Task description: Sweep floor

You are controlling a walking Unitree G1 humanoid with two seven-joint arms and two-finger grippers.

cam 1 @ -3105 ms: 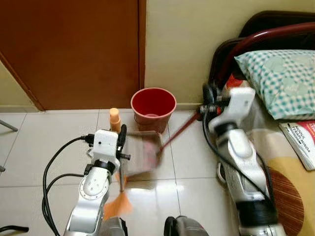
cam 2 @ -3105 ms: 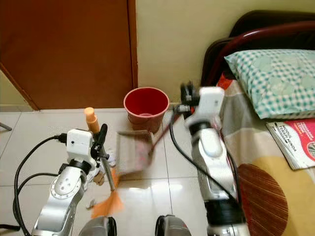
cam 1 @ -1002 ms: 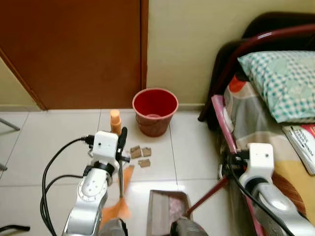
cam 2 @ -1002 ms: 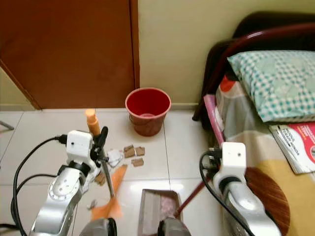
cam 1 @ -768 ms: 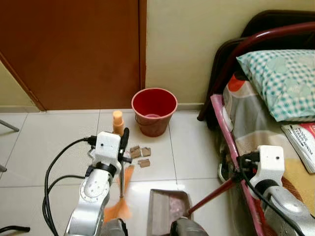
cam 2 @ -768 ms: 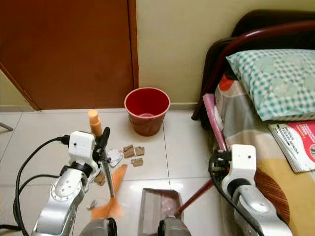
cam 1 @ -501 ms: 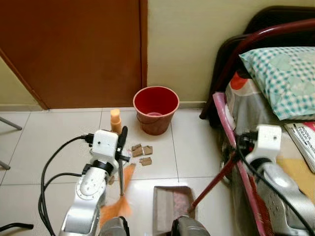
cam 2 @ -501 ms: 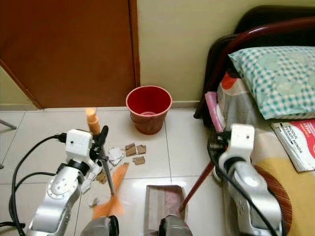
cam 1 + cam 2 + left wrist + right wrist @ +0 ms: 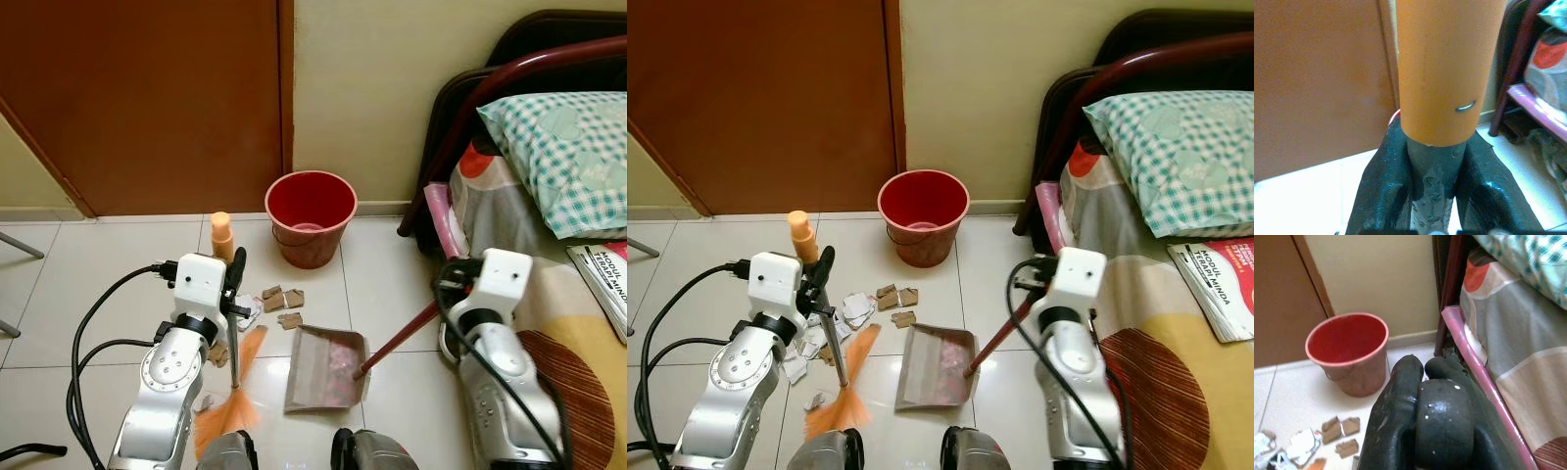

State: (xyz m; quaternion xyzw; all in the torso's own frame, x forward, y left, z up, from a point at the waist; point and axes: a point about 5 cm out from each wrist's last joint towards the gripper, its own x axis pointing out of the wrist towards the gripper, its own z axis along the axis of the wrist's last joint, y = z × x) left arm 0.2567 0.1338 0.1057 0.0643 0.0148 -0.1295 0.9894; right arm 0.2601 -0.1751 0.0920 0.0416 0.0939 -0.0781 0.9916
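My left gripper (image 9: 236, 286) is shut on the grey shaft of a broom (image 9: 234, 338). The broom's orange bristles (image 9: 226, 415) rest on the tiles by my left foot, and its orange cap (image 9: 1442, 73) stands above the fingers (image 9: 1382, 191) in the left wrist view. My right gripper (image 9: 1026, 285) is shut on the red handle (image 9: 397, 340) of a brownish dustpan (image 9: 326, 369). The pan lies flat on the floor, just short of cardboard and paper scraps (image 9: 282, 299). A red bucket (image 9: 310, 217) stands beyond them against the wall.
A bed (image 9: 549, 294) with a checked pillow (image 9: 563, 147) and dark red frame (image 9: 460, 127) borders the right side. A magazine (image 9: 602, 284) lies on it. A brown door (image 9: 147, 98) is behind the bucket. Black cables (image 9: 93, 372) trail beside my left arm.
The dustpan was up at the bucket, then came down near my feet; now it has slid forward toward the scraps as my right arm swung inward. The broom shifted slightly left.
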